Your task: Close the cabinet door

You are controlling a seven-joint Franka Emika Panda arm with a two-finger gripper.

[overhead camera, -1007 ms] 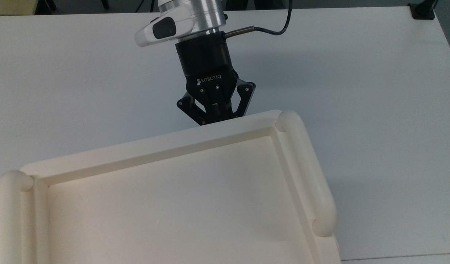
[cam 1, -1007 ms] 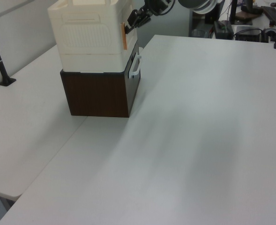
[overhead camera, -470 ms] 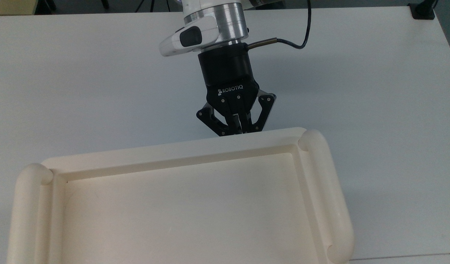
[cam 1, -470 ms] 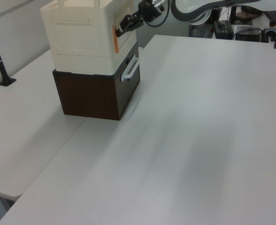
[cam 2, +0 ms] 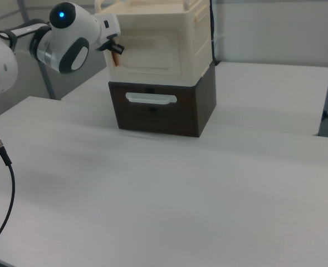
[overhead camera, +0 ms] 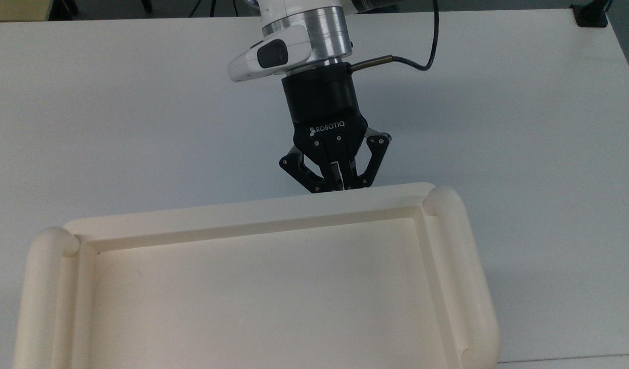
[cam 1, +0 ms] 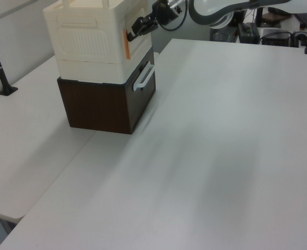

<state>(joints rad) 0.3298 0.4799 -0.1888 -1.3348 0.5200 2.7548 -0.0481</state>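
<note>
Cream cabinet top sits almost square in the lower half of the top view now. A second ago it was skewed, right corner higher, so the whole cabinet has swung and slid on the table. Over the last half second it barely shifts. The gripper is at centre frame with its fingers drawn together, holding nothing, tips right at the rear rim of the cabinet top. I judge the push is now moving the furniture, not the door, so the closing is likely done or nearly so. The top view gives no look at the front face. The right view does: the cabinet door at upper centre looks flat against the front, with a copper-coloured bit at its left edge just under the gripper. The left view shows the door side-on at upper left, an orange strip on the corner and the gripper against it, plus the dark brown base and its white handle below.
</note>
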